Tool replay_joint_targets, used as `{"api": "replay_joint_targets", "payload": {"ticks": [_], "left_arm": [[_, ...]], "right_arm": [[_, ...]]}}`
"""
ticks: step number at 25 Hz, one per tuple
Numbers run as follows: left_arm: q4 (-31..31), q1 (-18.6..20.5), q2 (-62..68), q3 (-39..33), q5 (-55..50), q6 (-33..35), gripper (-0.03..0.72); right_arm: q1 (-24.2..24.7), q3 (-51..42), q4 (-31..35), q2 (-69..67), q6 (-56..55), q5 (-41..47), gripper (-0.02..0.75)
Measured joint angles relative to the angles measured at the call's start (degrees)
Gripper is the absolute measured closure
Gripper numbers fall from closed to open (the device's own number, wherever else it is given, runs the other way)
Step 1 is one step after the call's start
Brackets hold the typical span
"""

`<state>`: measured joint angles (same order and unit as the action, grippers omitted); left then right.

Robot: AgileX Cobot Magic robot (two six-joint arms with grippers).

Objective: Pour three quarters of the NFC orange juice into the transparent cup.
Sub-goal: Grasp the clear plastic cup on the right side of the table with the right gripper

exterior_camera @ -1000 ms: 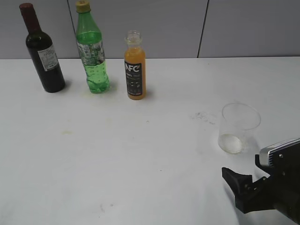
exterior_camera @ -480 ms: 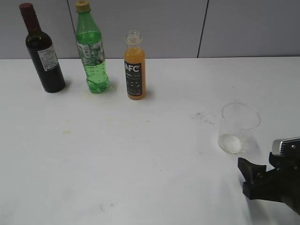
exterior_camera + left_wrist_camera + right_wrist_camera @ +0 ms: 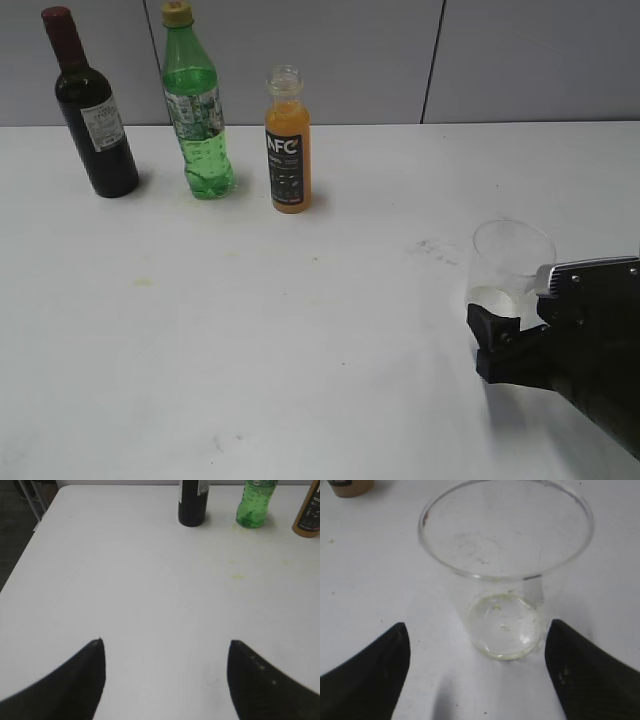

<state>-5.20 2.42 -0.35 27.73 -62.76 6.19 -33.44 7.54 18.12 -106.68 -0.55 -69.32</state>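
The NFC orange juice (image 3: 288, 142) stands upright and capless at the back of the white table; its base shows at the top right of the left wrist view (image 3: 308, 517) and at the top left of the right wrist view (image 3: 350, 487). The transparent cup (image 3: 510, 270) stands empty at the right. My right gripper (image 3: 477, 630) is open just in front of the cup (image 3: 506, 570), its jaws apart wider than the cup's base, not touching it. In the exterior view only its left finger (image 3: 495, 345) shows. My left gripper (image 3: 166, 644) is open and empty over bare table.
A dark wine bottle (image 3: 92, 110) and a green bottle with a yellow cap (image 3: 195, 108) stand left of the juice at the back; both show at the top of the left wrist view. The table's left edge (image 3: 30, 527) drops to a dark floor.
My right gripper has moved forward toward the cup, from the lower right corner to right in front of it. The bottles and the cup have not moved.
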Motion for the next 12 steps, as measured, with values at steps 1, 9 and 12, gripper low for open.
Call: {"api": "replay_joint_targets", "payload": {"ticks": [1,9,12], "left_arm": [[0.0,0.0,0.0,0.0,0.0,0.0,0.104],[0.0,0.0,0.0,0.0,0.0,0.0,0.104],[0.0,0.0,0.0,0.0,0.0,0.0,0.104]], "right_arm": [[0.0,0.5,0.1,-1.0,0.0,0.0,0.09],[0.0,4.9,2.9,-7.5,-0.1,0.0,0.091],[0.0,6.6,3.6,-8.2,-0.2,0.0,0.091]]}}
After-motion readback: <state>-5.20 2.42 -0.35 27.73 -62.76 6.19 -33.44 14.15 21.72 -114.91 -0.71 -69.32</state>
